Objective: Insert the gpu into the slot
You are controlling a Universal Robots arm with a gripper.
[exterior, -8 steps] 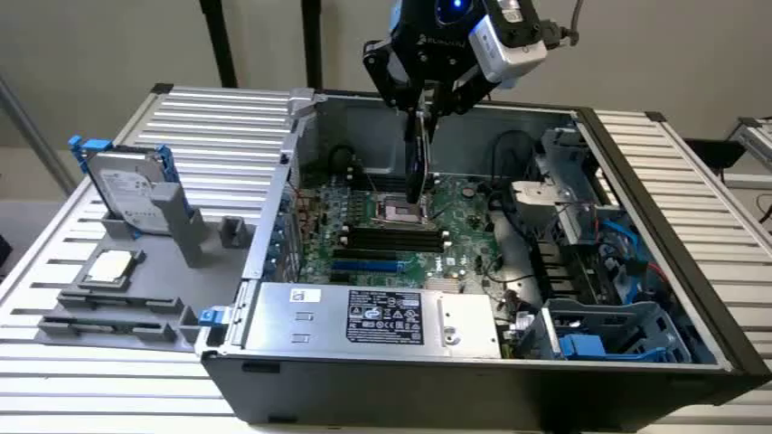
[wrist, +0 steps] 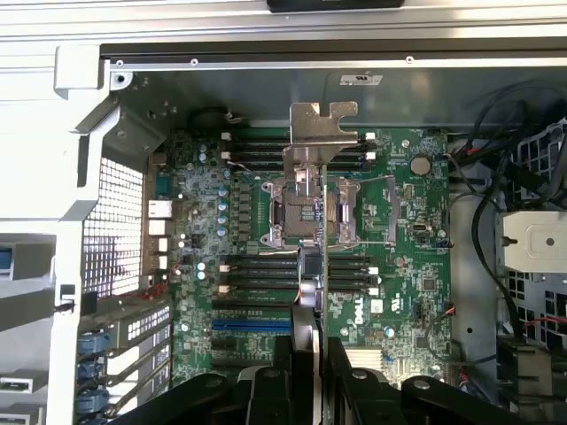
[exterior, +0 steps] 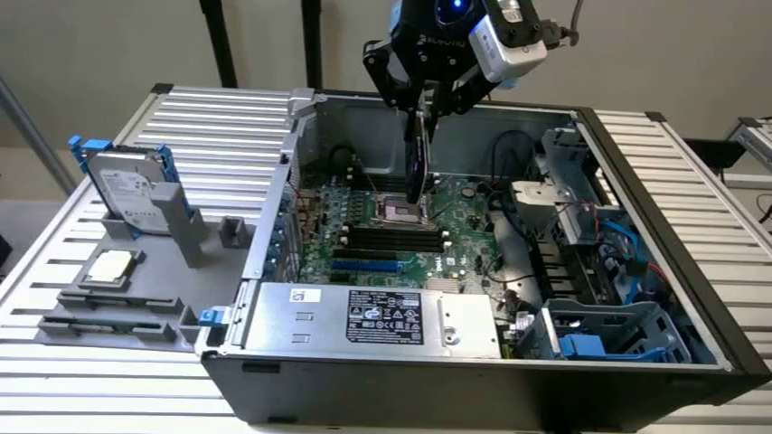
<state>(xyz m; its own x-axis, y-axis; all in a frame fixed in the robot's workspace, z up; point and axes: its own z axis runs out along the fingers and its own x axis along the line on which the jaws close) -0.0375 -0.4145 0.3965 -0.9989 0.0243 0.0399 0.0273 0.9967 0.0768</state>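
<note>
Tool (exterior: pixel 422 107) grips the gpu (exterior: pixel 418 158): its 2 fingers are closed on the upper end of the thin black card. The card hangs straight down from them, upright on edge, inside the open computer case (exterior: pixel 483 398). Directly beneath the tool lies the motherboard (exterior: pixel 465 235), and the card's lower end hangs over the CPU socket (exterior: pixel 402 214). From the wrist, the gpu (wrist: pixel 322 124) is seen edge-on, running away from the tool (wrist: pixel 314 359), its metal bracket at the far end. The 1 blue slot (exterior: pixel 365 267) sits below the tool, toward the power supply box (exterior: pixel 374 316); the card is not in it. Well off to the tool's side, outside the case, a hard drive (exterior: pixel 127 194) stands on the surface (exterior: pixel 72 380).
</note>
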